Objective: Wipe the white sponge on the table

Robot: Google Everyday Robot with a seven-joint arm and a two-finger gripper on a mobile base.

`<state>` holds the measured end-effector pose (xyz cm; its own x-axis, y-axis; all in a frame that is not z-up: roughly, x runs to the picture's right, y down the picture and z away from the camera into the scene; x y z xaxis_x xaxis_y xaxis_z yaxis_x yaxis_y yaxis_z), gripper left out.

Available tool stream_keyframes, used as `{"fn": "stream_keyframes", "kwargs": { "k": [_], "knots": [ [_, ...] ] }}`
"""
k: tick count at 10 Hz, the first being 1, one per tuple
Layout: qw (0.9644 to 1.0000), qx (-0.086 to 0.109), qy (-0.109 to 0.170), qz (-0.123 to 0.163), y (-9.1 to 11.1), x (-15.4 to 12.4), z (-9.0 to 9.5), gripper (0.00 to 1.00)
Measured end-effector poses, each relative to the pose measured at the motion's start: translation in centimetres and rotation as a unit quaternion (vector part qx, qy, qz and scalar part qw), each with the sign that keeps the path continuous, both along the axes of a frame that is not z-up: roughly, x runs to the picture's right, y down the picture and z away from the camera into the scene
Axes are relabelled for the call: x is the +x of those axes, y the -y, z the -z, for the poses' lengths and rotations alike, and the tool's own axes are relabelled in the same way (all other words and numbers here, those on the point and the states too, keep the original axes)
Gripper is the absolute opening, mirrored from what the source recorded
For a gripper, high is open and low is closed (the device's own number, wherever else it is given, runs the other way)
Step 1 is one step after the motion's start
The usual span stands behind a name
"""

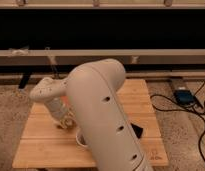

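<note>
The table is small, with a honey-coloured plank top, in the middle of the camera view. My big white arm reaches across it from the front. My gripper is low over the left part of the table top, pointing down. A small pale beige patch shows right at its tip, touching the wood; it looks like the white sponge, mostly hidden by the gripper.
A dark flat object lies on the table right of my arm. A pale rounded rim peeks out by the arm's left edge. A blue box with black cables is on the floor at right. A long dark bench runs behind.
</note>
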<state>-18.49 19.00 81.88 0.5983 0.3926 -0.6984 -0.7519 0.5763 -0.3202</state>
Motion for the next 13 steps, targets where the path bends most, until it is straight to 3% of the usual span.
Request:
{"fn": "stream_keyframes", "kwargs": {
  "k": [3, 6, 8, 10, 13],
  "knots": [
    [0.9989, 0.007, -0.047, -0.001, 0.1, 2.7, -0.2, 0.00],
    [0.9982, -0.002, -0.054, 0.025, -1.6, 4.3, 0.9, 0.00],
    [0.9980, -0.010, -0.036, 0.050, -3.6, 3.7, 2.4, 0.00],
    [0.9964, -0.012, -0.002, 0.083, -5.4, 2.7, 4.9, 0.00],
    [0.9907, -0.017, 0.045, 0.127, -6.8, 0.8, 6.9, 0.00]
  ]
}}
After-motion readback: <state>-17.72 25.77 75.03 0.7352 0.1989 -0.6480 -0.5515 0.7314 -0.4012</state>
